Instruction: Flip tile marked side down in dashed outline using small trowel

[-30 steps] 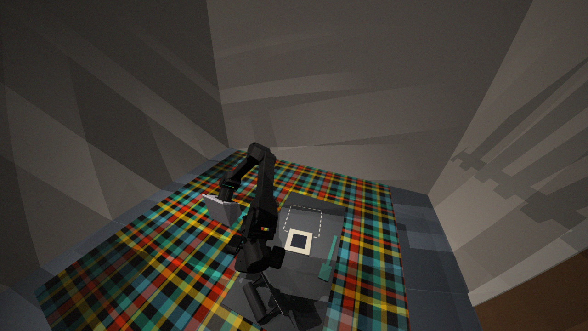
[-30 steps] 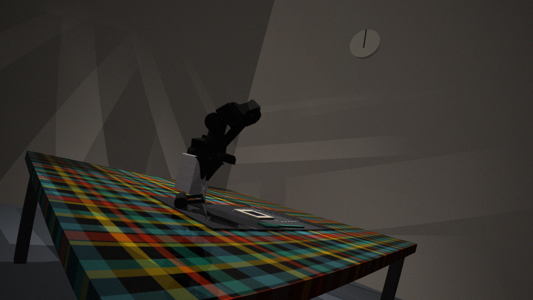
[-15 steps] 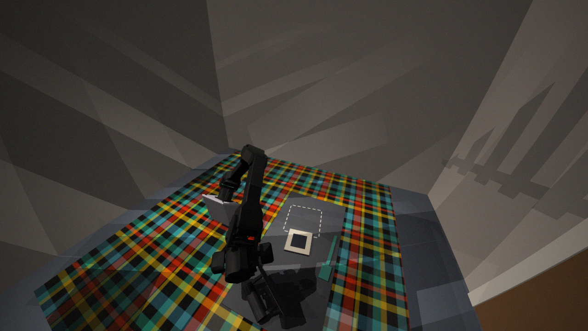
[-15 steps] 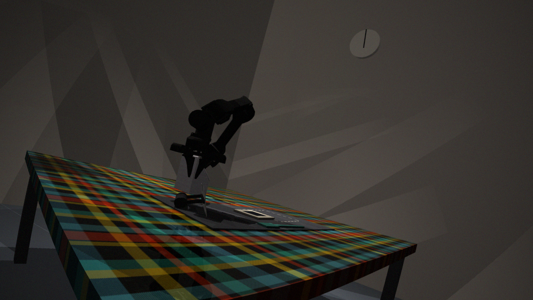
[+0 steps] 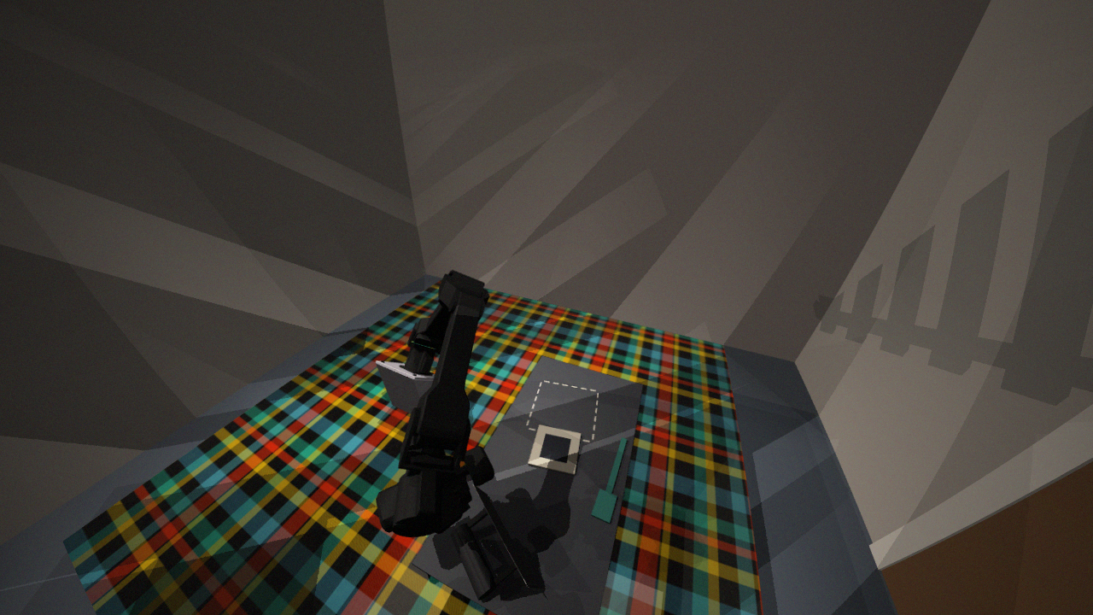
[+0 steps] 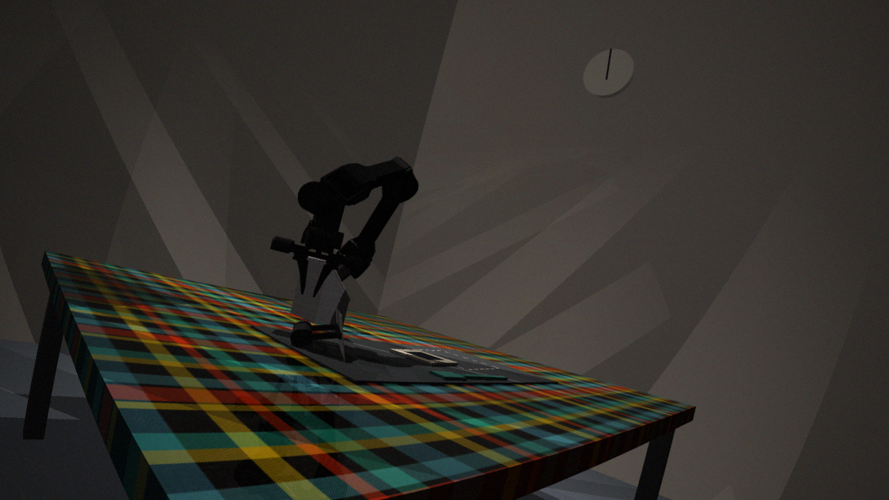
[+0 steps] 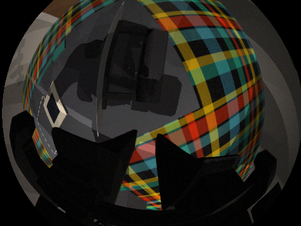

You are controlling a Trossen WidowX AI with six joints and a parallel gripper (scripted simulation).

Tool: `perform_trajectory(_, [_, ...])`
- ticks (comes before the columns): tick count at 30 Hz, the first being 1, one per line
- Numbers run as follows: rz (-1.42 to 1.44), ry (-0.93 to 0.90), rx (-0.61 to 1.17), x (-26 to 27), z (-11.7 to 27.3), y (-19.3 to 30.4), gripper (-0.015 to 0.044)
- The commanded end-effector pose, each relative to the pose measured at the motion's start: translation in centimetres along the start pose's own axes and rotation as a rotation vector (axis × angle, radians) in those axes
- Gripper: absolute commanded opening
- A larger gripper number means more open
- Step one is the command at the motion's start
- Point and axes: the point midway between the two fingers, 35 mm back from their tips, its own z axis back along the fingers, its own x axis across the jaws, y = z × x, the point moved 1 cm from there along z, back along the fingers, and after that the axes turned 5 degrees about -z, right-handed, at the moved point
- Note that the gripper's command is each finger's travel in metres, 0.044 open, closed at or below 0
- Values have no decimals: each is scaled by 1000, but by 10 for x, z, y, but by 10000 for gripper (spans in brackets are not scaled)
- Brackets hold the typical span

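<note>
The trowel (image 5: 475, 562) (image 6: 301, 333) (image 7: 155, 59) has a thick dark handle and a thin blade. It lies on its side on the mat (image 5: 576, 554) (image 6: 385, 373), with the blade standing on edge. The tile (image 5: 556, 448) (image 6: 426, 356) (image 7: 53, 108) lies flat with a cream rim and dark square up. It is mostly outside the dashed outline (image 5: 569, 385), at its near edge. My gripper (image 6: 309, 294) (image 7: 147, 135) hangs above the trowel, fingers pointing down. They are slightly apart with nothing between them. The fingertips are hidden in the top view.
A flat teal spatula-like thing (image 5: 604, 506) (image 6: 447, 375) (image 7: 59, 50) lies by the mat's right edge in the top view. A light grey block (image 5: 397, 378) stands by the arm's base. The table (image 5: 692, 474) (image 6: 260, 428) (image 7: 232, 94) has a plaid top.
</note>
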Motion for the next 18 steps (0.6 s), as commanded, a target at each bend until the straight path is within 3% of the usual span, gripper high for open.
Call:
perform_trajectory(1, [14, 3, 1, 4, -3, 0, 100])
perform_trajectory(18, [39, 0, 2, 28, -16, 3, 100])
